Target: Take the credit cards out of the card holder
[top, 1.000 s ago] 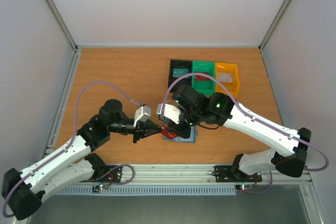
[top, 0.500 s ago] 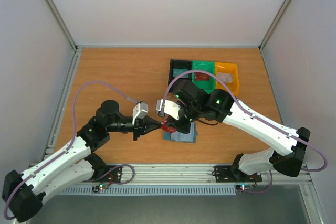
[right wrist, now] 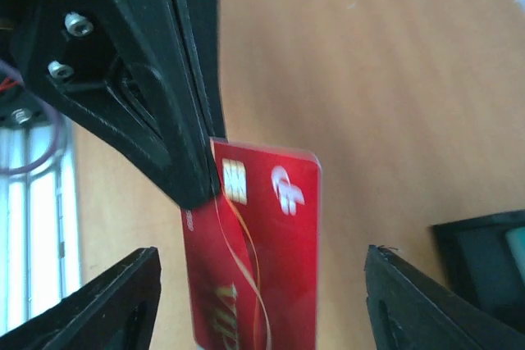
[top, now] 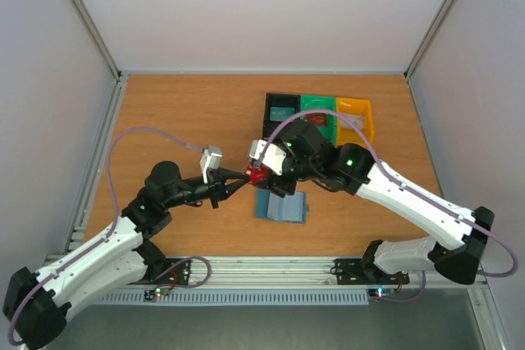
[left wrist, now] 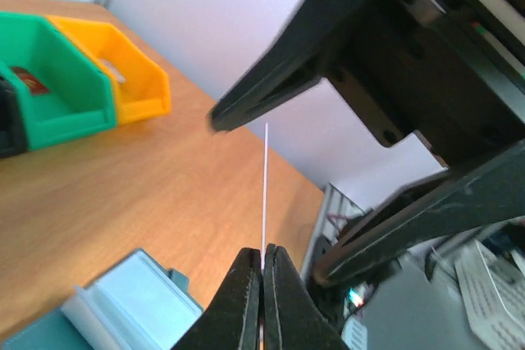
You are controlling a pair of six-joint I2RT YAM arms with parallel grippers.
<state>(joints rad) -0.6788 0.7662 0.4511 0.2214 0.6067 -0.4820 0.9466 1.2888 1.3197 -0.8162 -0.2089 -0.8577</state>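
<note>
A red credit card [right wrist: 264, 252] with a gold chip hangs in the air, pinched at one corner by my left gripper [left wrist: 263, 253], which is shut on it. The left wrist view shows this card [left wrist: 265, 186] edge-on as a thin white line. My right gripper [right wrist: 261, 284] is open, with one finger on each side of the card and not touching it. From above, the card [top: 259, 175] sits between the left gripper [top: 244, 179] and the right gripper [top: 268, 173]. The blue-grey card holder [top: 280, 206] lies flat on the table just below them, its pale inner pocket [left wrist: 123, 297] showing.
Three bins stand in a row behind the right arm: black [top: 282, 109], green [top: 317, 117] holding a red card, and yellow [top: 355, 117]. The green bin [left wrist: 49, 79] and the yellow bin [left wrist: 127, 71] also show in the left wrist view. Walls close in the table on three sides.
My right gripper has opened and let go of the red card. The left gripper has carried the card up and away from the holder, which now lies uncovered.
</note>
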